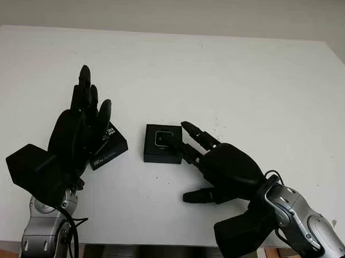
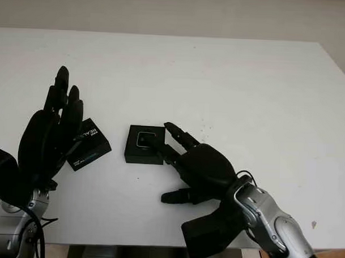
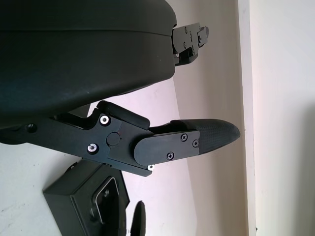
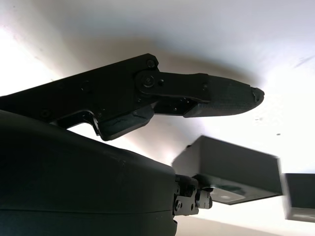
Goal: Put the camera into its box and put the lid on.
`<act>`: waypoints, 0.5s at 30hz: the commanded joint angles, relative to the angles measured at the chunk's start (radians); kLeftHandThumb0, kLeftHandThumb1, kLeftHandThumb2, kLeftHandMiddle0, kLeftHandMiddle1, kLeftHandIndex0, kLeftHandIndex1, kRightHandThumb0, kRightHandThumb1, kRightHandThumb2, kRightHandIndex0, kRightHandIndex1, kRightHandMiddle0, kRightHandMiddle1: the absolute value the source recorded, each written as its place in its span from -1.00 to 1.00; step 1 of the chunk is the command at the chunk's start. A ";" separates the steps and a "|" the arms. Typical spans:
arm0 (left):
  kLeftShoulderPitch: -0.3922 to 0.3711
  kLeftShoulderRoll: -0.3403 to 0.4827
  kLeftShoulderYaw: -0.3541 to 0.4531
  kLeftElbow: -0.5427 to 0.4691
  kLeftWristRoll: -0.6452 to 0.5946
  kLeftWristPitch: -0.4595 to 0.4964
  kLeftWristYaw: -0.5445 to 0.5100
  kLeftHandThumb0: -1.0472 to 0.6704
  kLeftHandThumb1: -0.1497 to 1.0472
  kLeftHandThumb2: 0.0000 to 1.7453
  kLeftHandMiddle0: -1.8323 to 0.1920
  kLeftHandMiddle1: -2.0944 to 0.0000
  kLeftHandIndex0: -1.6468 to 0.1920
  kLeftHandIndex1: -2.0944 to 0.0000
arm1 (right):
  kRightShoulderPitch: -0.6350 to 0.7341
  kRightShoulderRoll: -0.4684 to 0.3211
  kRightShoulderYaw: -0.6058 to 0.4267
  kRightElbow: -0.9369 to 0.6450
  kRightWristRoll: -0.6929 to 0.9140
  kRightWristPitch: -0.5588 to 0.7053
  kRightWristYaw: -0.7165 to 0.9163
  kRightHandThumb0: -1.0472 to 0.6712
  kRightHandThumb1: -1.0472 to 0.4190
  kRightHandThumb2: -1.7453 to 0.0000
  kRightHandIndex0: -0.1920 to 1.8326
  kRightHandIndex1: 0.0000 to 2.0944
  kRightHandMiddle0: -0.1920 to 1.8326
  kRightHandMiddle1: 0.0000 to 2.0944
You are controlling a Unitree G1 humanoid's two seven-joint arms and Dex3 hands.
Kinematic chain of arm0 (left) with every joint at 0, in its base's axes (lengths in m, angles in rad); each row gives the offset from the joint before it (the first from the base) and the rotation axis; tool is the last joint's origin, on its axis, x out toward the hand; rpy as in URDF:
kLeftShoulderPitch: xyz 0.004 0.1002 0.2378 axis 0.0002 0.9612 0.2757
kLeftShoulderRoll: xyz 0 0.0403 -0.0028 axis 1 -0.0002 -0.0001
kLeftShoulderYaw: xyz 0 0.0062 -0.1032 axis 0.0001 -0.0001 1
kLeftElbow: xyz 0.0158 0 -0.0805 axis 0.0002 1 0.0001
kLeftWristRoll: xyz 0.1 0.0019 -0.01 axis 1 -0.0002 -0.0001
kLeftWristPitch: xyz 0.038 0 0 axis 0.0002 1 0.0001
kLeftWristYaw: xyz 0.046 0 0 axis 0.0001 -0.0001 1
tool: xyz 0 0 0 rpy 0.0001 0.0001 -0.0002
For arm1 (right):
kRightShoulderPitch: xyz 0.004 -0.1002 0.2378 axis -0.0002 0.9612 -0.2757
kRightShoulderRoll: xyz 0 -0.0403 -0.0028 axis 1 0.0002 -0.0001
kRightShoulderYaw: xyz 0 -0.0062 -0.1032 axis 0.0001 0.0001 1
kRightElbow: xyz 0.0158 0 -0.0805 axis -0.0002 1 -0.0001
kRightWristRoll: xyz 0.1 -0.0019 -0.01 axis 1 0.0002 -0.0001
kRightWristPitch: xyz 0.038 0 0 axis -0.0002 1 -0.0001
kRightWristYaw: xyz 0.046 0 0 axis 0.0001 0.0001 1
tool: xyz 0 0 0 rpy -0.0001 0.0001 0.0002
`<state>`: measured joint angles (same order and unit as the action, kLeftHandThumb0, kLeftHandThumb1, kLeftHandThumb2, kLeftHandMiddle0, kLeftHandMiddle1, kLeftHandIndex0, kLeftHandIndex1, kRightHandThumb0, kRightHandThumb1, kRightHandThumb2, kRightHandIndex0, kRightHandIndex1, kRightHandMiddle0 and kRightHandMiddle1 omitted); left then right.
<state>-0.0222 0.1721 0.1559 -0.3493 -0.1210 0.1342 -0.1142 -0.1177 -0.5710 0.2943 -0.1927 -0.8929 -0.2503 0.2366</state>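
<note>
The small black box (image 1: 163, 143) sits open near the table's middle, with the camera (image 1: 162, 139) lying inside it, lenses up. My right hand (image 1: 189, 142) is open just right of the box, its fingertips (image 1: 185, 127) reaching over the box's right edge. The black lid (image 1: 112, 146), printed with white lettering, lies tilted to the left of the box, partly hidden behind my left hand (image 1: 93, 95). That hand is open and raised upright over the lid's left side. The right wrist view shows the box (image 4: 231, 169) and the lid (image 4: 300, 196) beyond it.
The white table (image 1: 231, 74) stretches wide behind and to the right of the box. Its front edge (image 1: 157, 244) runs just below both forearms. A pale wall stands behind the far edge.
</note>
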 commanded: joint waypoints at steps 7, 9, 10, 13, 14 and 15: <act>0.005 0.010 0.006 -0.022 -0.001 0.007 -0.005 -0.58 1.00 -0.39 0.98 0.95 0.96 0.95 | -0.010 0.044 -0.007 0.018 0.014 0.005 -0.075 -0.79 -1.00 0.44 -0.98 -0.99 -0.92 -0.96; 0.000 0.005 0.013 -0.022 -0.009 0.002 -0.002 -0.58 1.00 -0.40 0.97 0.95 0.96 0.94 | -0.013 0.090 -0.033 0.048 0.109 0.000 -0.113 -0.77 -1.00 0.47 -0.98 -0.98 -0.92 -0.95; -0.005 0.004 0.018 -0.022 -0.014 0.000 -0.002 -0.58 1.00 -0.41 0.97 0.95 0.96 0.94 | -0.016 0.111 -0.045 0.065 0.158 -0.006 -0.131 -0.74 -1.00 0.46 -0.97 -0.97 -0.93 -0.96; -0.015 0.013 0.027 -0.022 -0.021 -0.008 -0.008 -0.57 1.00 -0.42 0.97 0.95 0.96 0.95 | -0.030 0.165 -0.074 0.110 0.289 -0.011 -0.147 -0.71 -1.00 0.43 -0.97 -0.96 -0.95 -0.96; -0.018 0.017 0.029 -0.023 -0.021 -0.007 -0.009 -0.57 1.00 -0.43 0.97 0.95 0.96 0.95 | -0.036 0.181 -0.083 0.125 0.333 -0.013 -0.145 -0.71 -1.00 0.42 -0.97 -0.96 -0.95 -0.96; -0.021 0.022 0.031 -0.024 -0.020 -0.007 -0.011 -0.58 1.00 -0.43 0.97 0.95 0.96 0.95 | -0.040 0.204 -0.094 0.136 0.385 -0.005 -0.138 -0.70 -1.00 0.42 -0.98 -0.97 -0.96 -0.97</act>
<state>-0.0285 0.1846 0.1808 -0.3573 -0.1377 0.1389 -0.1221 -0.1435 -0.3913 0.2187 -0.0685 -0.5516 -0.2562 0.0977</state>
